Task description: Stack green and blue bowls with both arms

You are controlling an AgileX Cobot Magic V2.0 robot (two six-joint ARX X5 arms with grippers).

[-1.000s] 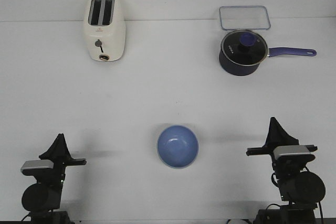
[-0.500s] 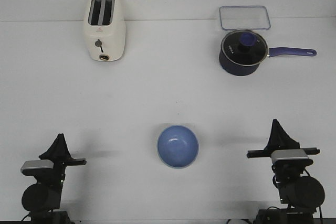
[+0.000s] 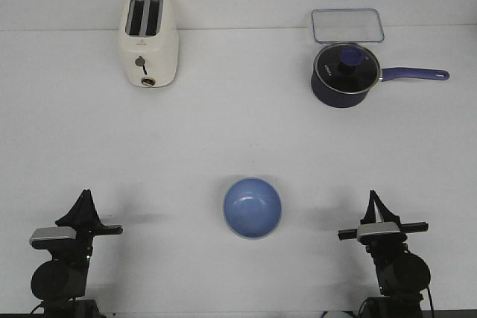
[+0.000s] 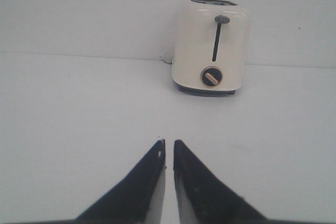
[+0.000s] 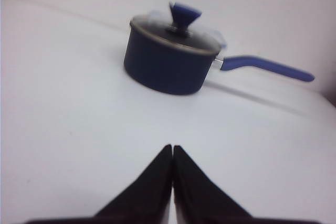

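Table [image 3: 238, 132] is the largest thing we see, a plain white surface that carries everything. At its far left stands a cream toaster [image 3: 150, 40] with two slots, and the left wrist view shows its lever and round knob facing that arm [image 4: 212, 45]. At the far right sits a dark navy saucepan [image 3: 343, 74] with a glass lid, its blue handle pointing right; we see it also from the right wrist [image 5: 170, 61]. Just behind the saucepan lies a clear rectangular container [image 3: 347, 25].

Near the front edge, in the middle between both arms, we find the blue bowl [image 3: 253, 207], upright and open to above. No gripper touches it. We see only this one bowl; whether the green bowl sits under it we cannot tell.

The left gripper [image 3: 84, 200] rests at the front left, well apart from the bowl. Its fingers [image 4: 147, 174] are almost together, with only a thin slit between the tips, and hold nothing. The right gripper [image 3: 373, 202] is moving down at the front right, and its fingers [image 5: 194, 187] are pressed fully together, also with nothing between them.
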